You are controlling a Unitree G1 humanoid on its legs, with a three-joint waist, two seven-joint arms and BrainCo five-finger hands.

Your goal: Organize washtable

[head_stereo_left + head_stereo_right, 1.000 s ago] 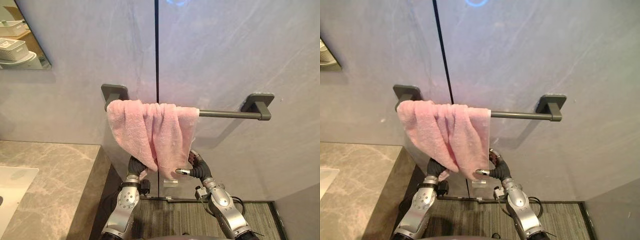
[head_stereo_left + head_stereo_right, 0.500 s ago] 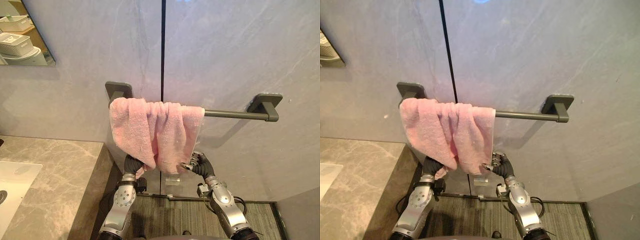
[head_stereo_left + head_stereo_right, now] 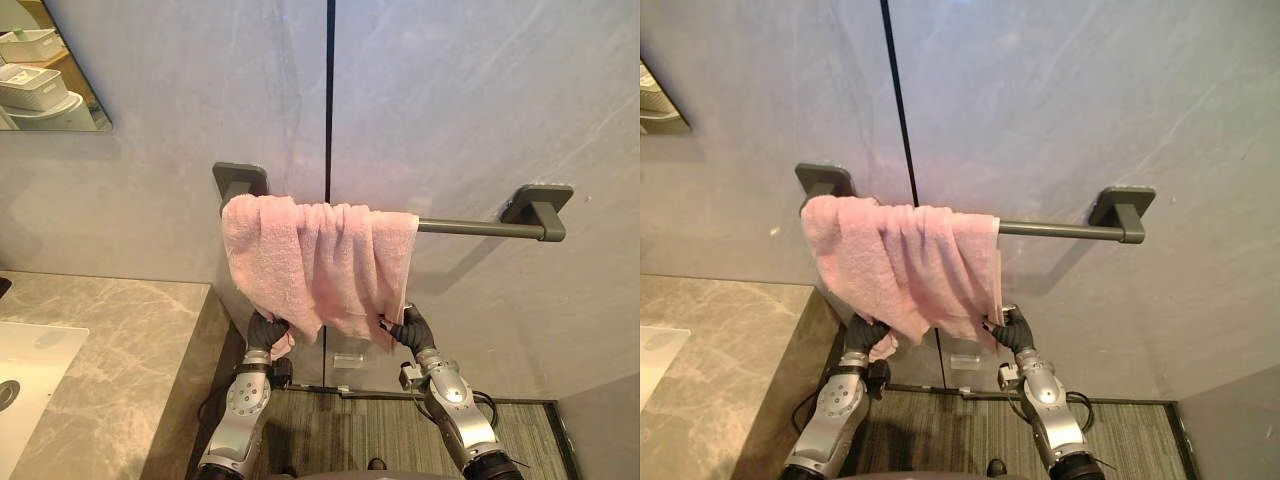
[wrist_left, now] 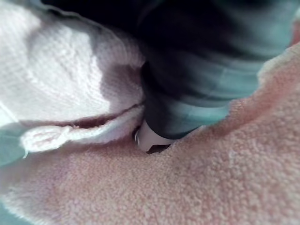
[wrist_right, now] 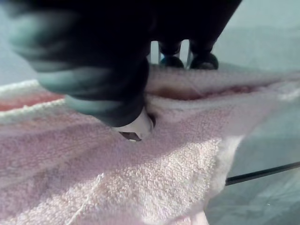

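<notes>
A mirror (image 3: 52, 70) is hanging on the grey wall up and to the left of the towel bar (image 3: 478, 228), and it is reflecting what appear to be white containers, though the reflection is too partial to confirm. The marble washtable (image 3: 130, 340) is lying below and to the left of the bar, with a white basin (image 3: 30, 365) sitting in it at its far end from the bar. The pink towel (image 3: 310, 262) is hanging over the left half of the bar in bunched vertical folds, starting just beside the bar's left bracket (image 3: 240, 178) and covering the bar up to about its middle. The left hand (image 3: 266, 329) is reaching up under the bar to the towel's lower left corner; its thumb (image 4: 154, 138) is pressing into a fold of the cloth and pinching it, with a small flap hanging loose beneath the hand. A dark wall seam (image 3: 329, 95) is running vertically behind the bar, passing behind the towel. The right hand (image 3: 408, 328) is gripping the towel's lower right corner below the bar, its thumb (image 5: 132, 127) bearing on the near face and its dark fingertips (image 5: 171, 61) showing past the far face, clamping the hem between them. The bar's right half is standing bare, ending at the right bracket (image 3: 540, 198). A ribbed grey floor (image 3: 350, 430) is lying beneath the bar.
</notes>
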